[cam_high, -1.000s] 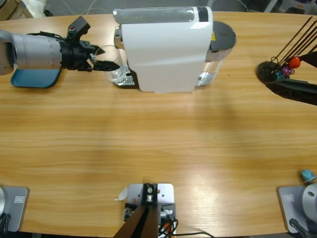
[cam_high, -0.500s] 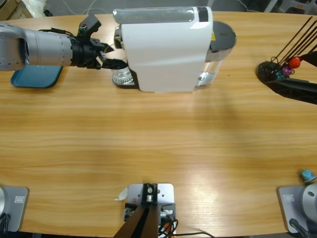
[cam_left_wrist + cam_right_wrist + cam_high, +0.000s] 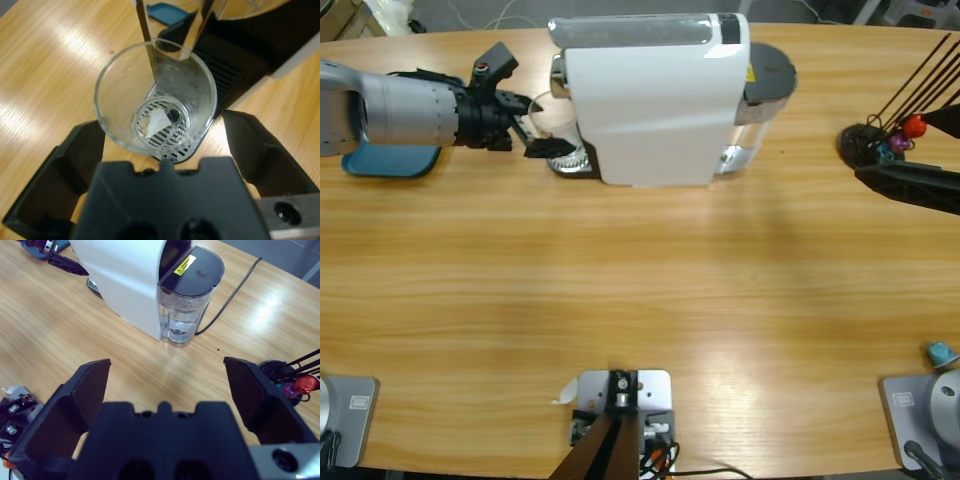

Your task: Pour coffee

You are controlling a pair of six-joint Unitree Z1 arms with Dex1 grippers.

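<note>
A clear glass (image 3: pixel 155 107) stands on the metal grille of the drip tray (image 3: pixel 227 80) under the spout of the white coffee machine (image 3: pixel 655 100). Through the glass's bottom I see the grille, and there is no coffee in it. In the high view the glass (image 3: pixel 551 113) sits at the machine's left end. My left gripper (image 3: pixel 160 122) is open, one jaw on either side of the glass and apart from it; from above, the left gripper (image 3: pixel 546 132) reaches in from the left. My right gripper (image 3: pixel 167 365) hangs open high over the table and holds nothing.
A teal tray (image 3: pixel 388 160) lies under the left arm. The machine's water tank (image 3: pixel 187 305) faces right, with a power cable (image 3: pixel 232 287) running off behind it. A black capsule stand (image 3: pixel 882 140) with coloured capsules is at the far right. A teal capsule (image 3: pixel 940 352) lies at the front right.
The left gripper brought the glass in under the spout and opened its jaws. The arm has since drawn back slightly to the left. The right side is unchanged.
</note>
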